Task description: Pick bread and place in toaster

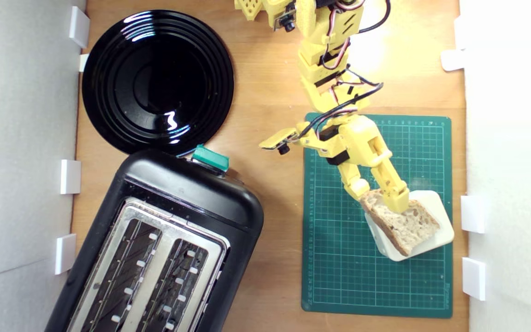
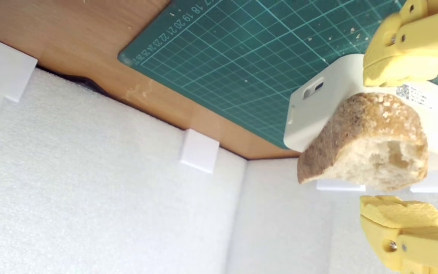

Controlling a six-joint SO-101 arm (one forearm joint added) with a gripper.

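We are at the pick — our hand [image 1: 382, 196] straddles the bread [image 1: 404, 223], spread; next, pinch and carry to the toaster [image 1: 155, 249].

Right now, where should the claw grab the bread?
Across the two flat crumb faces of the bread, at the end nearest the claw, coming from the arm's side. It lies propped on the cream box, end overhanging, with a finger either side.
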